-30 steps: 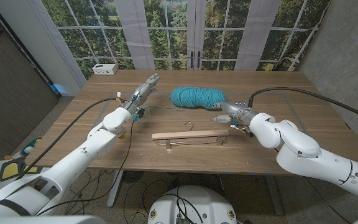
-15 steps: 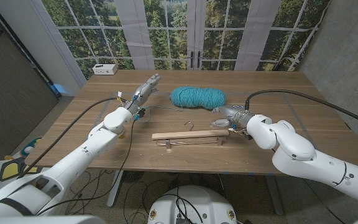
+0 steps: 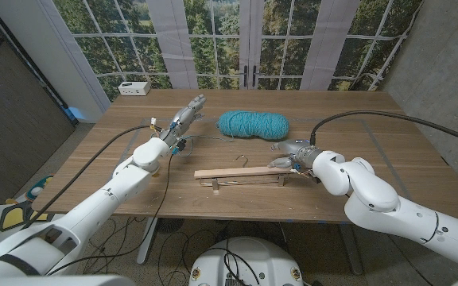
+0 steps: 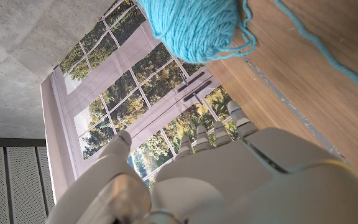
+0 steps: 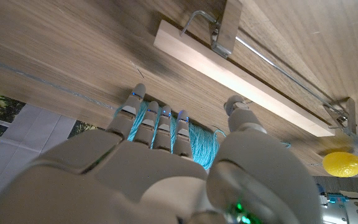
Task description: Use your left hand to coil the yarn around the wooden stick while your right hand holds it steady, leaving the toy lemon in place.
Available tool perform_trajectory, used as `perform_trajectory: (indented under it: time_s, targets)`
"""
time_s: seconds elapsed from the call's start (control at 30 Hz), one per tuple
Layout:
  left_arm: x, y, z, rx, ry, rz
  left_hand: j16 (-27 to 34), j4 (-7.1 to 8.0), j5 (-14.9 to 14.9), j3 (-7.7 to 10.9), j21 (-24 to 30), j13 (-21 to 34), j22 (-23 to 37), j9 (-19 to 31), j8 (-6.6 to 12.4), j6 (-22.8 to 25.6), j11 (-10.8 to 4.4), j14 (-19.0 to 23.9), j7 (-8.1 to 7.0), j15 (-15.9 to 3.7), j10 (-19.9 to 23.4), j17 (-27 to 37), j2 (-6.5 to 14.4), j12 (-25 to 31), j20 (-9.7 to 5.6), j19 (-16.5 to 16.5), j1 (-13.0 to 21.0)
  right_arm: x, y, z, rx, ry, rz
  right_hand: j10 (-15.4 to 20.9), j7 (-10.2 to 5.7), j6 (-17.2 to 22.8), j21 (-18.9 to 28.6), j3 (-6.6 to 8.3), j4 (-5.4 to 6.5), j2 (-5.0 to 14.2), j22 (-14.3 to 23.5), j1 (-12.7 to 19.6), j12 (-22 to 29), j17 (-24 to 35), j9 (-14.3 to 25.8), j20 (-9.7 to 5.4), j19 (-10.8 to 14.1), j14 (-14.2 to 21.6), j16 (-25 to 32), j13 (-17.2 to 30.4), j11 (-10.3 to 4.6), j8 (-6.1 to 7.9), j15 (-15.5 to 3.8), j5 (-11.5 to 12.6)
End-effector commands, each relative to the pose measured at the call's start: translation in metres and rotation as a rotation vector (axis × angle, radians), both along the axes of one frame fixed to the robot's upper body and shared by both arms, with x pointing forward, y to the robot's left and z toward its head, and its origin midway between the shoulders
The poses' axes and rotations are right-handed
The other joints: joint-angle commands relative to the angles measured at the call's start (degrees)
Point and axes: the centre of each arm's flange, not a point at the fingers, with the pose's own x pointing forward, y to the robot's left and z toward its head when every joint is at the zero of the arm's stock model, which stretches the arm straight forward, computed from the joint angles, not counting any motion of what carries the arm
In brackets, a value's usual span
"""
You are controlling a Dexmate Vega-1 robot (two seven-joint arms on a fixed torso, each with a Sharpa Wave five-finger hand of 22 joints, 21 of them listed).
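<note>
Teal yarn point(image 3: 252, 124) sits upper centre, just right of the left hand point(image 3: 183, 116), fingers extended and empty. Right hand point(image 3: 289, 155), fingers apart, reaches the wooden stick point(image 3: 243, 172), lower centre.

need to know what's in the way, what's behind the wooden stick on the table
Behind the wooden stick lies the teal yarn ball, apart from it, with a loose strand trailing towards the left hand. The right hand covers the stick's right end, so the table there is hidden.
</note>
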Motion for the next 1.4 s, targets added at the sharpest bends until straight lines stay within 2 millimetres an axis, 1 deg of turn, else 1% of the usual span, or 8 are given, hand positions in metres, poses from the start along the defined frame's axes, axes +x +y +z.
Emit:
perform_trajectory:
  time_s: [0.03, 0.37, 0.6, 0.73, 1.13, 1.2, 1.23, 1.4]
  targets:
    - [-0.002, 0.001, -0.001, 0.0, 0.003, 0.0, -0.1, 0.03, 0.0, -0.11, -0.2, 0.3, 0.3, 0.3, -0.19, 0.2, -0.02, 0.2, 0.13, 0.19, 0.0, 0.2, 0.1, -0.2, 0.31, 0.0, -0.8, 0.003, 0.01, -0.011, -0.046, 0.014, -0.006, 0.7, 0.1, 0.9, 0.0, 0.1, -0.08, 0.11, 0.2, 1.1, 0.4, 0.2, 0.3, -0.22, 0.8, 0.9, 0.4, 0.1, -0.2, 0.38, -0.14, -0.1]
    - [-0.001, 0.002, -0.002, -0.001, 0.007, 0.0, -0.1, 0.12, 0.1, -0.17, -0.2, 0.3, 0.3, 0.3, -0.22, 0.1, -0.01, 0.1, 0.09, 0.2, 0.0, 0.2, 0.3, -0.3, 0.38, 0.0, -0.9, 0.006, 0.017, -0.014, -0.082, 0.005, -0.012, 1.4, 0.06, 1.5, 0.1, 0.56, -0.49, 0.34, 0.2, 2.4, 0.5, 0.1, 0.3, -0.46, 1.5, 1.4, 0.3, 0.1, -0.58, 0.38, -0.51, 0.0]
    - [0.0, 0.003, -0.003, -0.009, 0.011, -0.002, -0.1, 0.2, 0.1, -0.24, -0.3, 0.3, 0.4, 0.3, -0.24, 0.1, 0.02, 0.1, 0.08, 0.17, 0.0, 0.2, 0.3, -0.3, 0.35, 0.0, -1.0, 0.009, 0.021, -0.018, -0.119, 0.005, -0.016, 2.6, 0.08, 2.6, 0.0, 0.97, -0.97, -0.01, 0.2, 3.9, 0.8, -0.1, 0.3, -0.45, 2.0, 2.1, 0.2, 0.1, -0.71, 0.52, -0.88, 0.2]
    - [0.001, 0.002, -0.003, -0.004, 0.012, -0.004, -0.1, 0.23, 0.1, -0.27, -0.3, 0.3, 0.4, 0.3, -0.24, 0.2, 0.03, 0.1, 0.04, 0.22, 0.1, 0.2, 0.4, -0.3, 0.34, 0.0, -1.1, 0.011, 0.025, -0.02, -0.146, 0.0, -0.021, 3.5, -0.01, 3.5, 0.1, 1.54, -1.36, -0.44, 0.1, 5.9, 1.0, -0.2, 0.3, -0.63, 2.8, 3.1, 0.2, 0.1, -1.12, 0.61, -1.45, 0.4]
    - [0.003, 0.004, -0.003, -0.003, 0.016, -0.002, -0.1, 0.33, 0.1, -0.39, -0.4, 0.3, 0.4, 0.3, -0.25, 0.2, 0.02, 0.1, -0.01, 0.33, 0.1, 0.2, 0.4, -0.4, 0.39, 0.0, -1.3, 0.017, 0.028, -0.025, -0.2, -0.029, -0.054, 5.5, -0.29, 5.6, 0.2, 2.73, -1.54, -1.4, 0.1, 10.8, 1.2, -0.3, 0.3, -1.09, 5.0, 5.0, 0.1, 0.1, -1.93, 0.71, -2.42, 1.0]
    - [0.004, 0.004, -0.003, -0.007, 0.018, -0.003, -0.1, 0.36, 0.1, -0.42, -0.4, 0.3, 0.4, 0.3, -0.25, 0.2, 0.04, 0.1, -0.01, 0.33, 0.1, 0.2, 0.4, -0.4, 0.37, 0.0, -1.3, 0.018, 0.028, -0.027, -0.214, -0.041, -0.065, 5.8, -0.44, 6.4, 0.2, 3.08, -1.59, -1.59, 0.1, 12.3, 1.1, -0.3, 0.3, -1.16, 5.4, 5.5, 0.1, 0.1, -2.09, 0.81, -2.9, 1.3]
    - [0.004, 0.003, -0.003, -0.007, 0.018, -0.005, -0.1, 0.37, 0.1, -0.43, -0.4, 0.3, 0.4, 0.3, -0.25, 0.2, -0.01, 0.1, 0.01, 0.32, 0.1, 0.2, 0.4, -0.4, 0.38, 0.0, -1.3, 0.019, 0.029, -0.028, -0.224, -0.05, -0.072, 6.2, -0.59, 6.7, 0.2, 3.37, -1.64, -1.85, 0.1, 13.9, 1.2, -0.3, 0.3, -1.35, 5.9, 6.1, 0.1, 0.1, -2.39, 0.74, -3.43, 1.5]
    - [0.005, 0.003, -0.003, -0.005, 0.022, -0.008, -0.1, 0.41, 0.1, -0.47, -0.5, 0.3, 0.4, 0.3, -0.25, 0.2, 0.03, 0.1, 0.02, 0.33, 0.1, 0.2, 0.4, -0.4, 0.37, 0.0, -1.4, 0.021, 0.029, -0.032, -0.257, -0.055, -0.094, 8.0, -1.24, 8.6, 0.3, 3.36, -1.48, -2.89, 0.1, 16.8, 1.5, -0.2, 0.3, -1.8, 7.1, 7.9, 0.5, 0.1, -2.87, 1.05, -4.19, 1.8]
